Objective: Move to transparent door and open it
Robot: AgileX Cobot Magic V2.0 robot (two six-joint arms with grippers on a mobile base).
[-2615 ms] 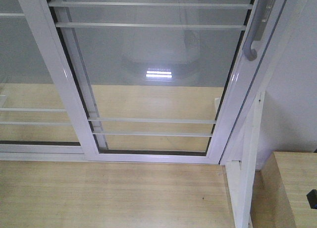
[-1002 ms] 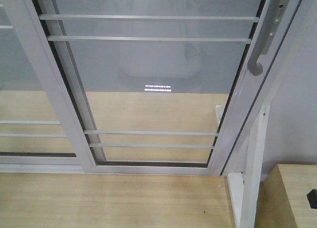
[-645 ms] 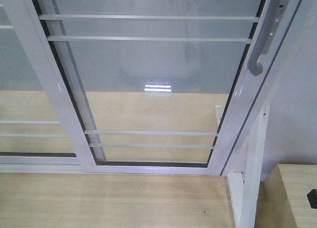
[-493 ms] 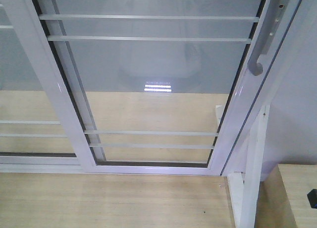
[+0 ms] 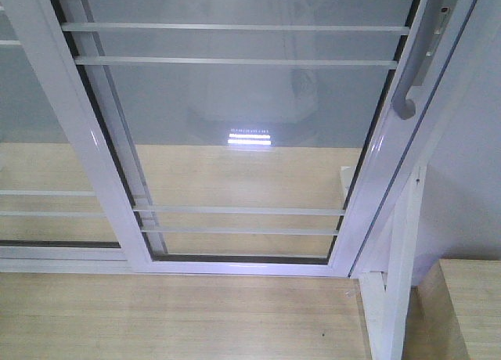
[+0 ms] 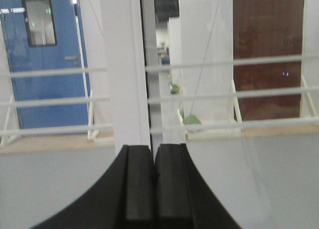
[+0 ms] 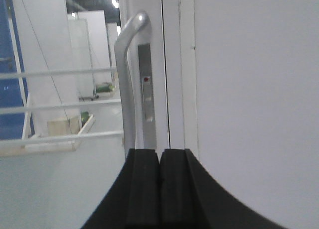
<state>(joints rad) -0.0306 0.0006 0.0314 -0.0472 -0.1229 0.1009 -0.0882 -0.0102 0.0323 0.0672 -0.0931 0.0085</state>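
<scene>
Facing the transparent door (image 5: 243, 125) straight ahead, grey handle (image 7: 124, 89) on its right edge beside the white wall (image 5: 470, 164). Left claw (image 6: 152, 179) and right claw (image 7: 159, 184) both pressed together, empty. Handle-less panel (image 5: 39, 164) overlapping at left; white post (image 5: 401, 258) and wooden unit (image 5: 462, 305) crowding the right.

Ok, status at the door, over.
Left gripper and right gripper shut, empty. Transparent door looks closed, handle just ahead of right gripper, untouched. Nothing blocking.

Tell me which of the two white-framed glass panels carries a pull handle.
The right panel, the transparent door, has the curved grey handle on its right-hand frame edge. The left panel partly overlapped beside it shows no handle.
</scene>
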